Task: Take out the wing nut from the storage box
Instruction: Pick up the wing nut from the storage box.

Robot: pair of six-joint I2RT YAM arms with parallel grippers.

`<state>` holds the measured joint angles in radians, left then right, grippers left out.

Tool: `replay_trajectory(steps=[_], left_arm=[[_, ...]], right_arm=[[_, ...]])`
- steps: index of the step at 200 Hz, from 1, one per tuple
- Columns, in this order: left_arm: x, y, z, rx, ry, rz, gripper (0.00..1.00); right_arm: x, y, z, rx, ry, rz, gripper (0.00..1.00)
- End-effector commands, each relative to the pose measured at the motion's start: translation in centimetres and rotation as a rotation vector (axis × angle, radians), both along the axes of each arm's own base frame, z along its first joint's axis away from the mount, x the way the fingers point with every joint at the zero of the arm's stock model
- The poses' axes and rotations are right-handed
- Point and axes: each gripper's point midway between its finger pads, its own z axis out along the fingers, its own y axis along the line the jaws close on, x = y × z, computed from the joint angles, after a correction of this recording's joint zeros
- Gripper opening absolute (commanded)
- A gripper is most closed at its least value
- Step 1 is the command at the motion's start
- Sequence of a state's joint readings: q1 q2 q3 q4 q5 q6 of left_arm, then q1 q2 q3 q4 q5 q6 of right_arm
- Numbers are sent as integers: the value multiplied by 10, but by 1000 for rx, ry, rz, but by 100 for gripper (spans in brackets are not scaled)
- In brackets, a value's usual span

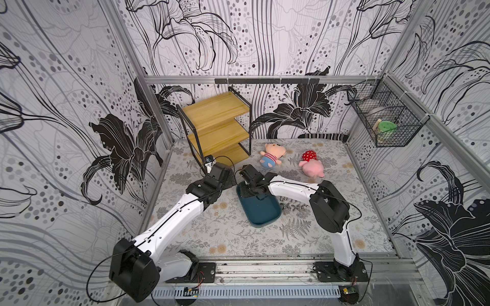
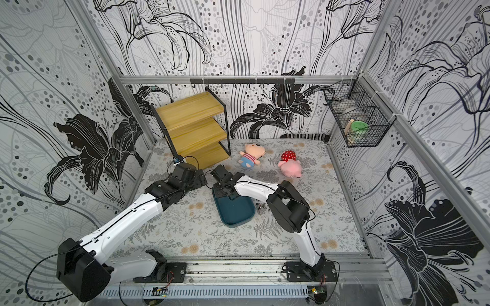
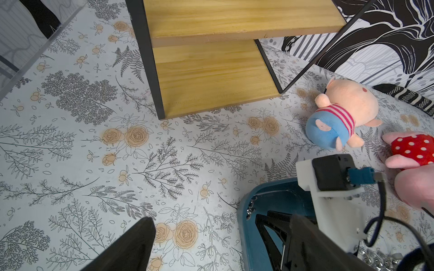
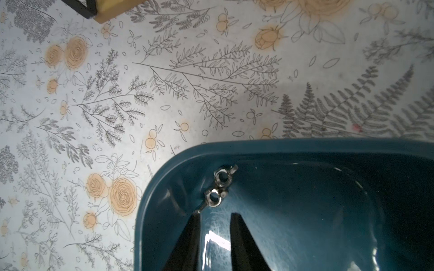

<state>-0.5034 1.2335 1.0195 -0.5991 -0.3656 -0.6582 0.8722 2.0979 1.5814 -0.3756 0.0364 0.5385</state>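
Left gripper (image 3: 222, 220) is hovering beside the storage box (image 4: 305, 145), fingers wide apart and empty. Right gripper (image 4: 215, 214) is reaching inside it, fingers slightly apart and gripping nothing. Two wing nuts (image 4: 218, 187) are lying in its corner, just ahead of the tips, not yet grasped. Loose nuts (image 1: 291, 206) are lying on the table right of the box.

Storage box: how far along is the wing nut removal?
Partly done, apparently: shiny metal pieces, likely nuts, lie on the table beside the storage box. In hand: the right gripper, open and empty, is inside the box, tips at the nearer wing nut. Left: grip it, lift it out; a second nut sits beside it.
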Motion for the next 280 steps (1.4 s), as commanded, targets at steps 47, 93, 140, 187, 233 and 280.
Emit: replay_trajectory(steps=[47,93,140,187,233,280], left_arm=[[-1,2,9,-8,-31,13,95],[-1,3,7,-4,-27,15,95],[-2,4,8,-2,-28,16,95],[-1,2,11,-4,-31,15,95],[3,0,14,-7,-34,9,95],[4,-2,17,-8,-34,6,95]], right_arm=[[-2,10,-29,-21,53,-6,27],[1,8,-42,-45,58,-24,23],[3,7,-44,-53,52,-34,15],[4,-1,-29,-67,21,-38,8],[4,-6,-8,-68,-13,-32,4],[5,-7,1,-66,-27,-28,1]])
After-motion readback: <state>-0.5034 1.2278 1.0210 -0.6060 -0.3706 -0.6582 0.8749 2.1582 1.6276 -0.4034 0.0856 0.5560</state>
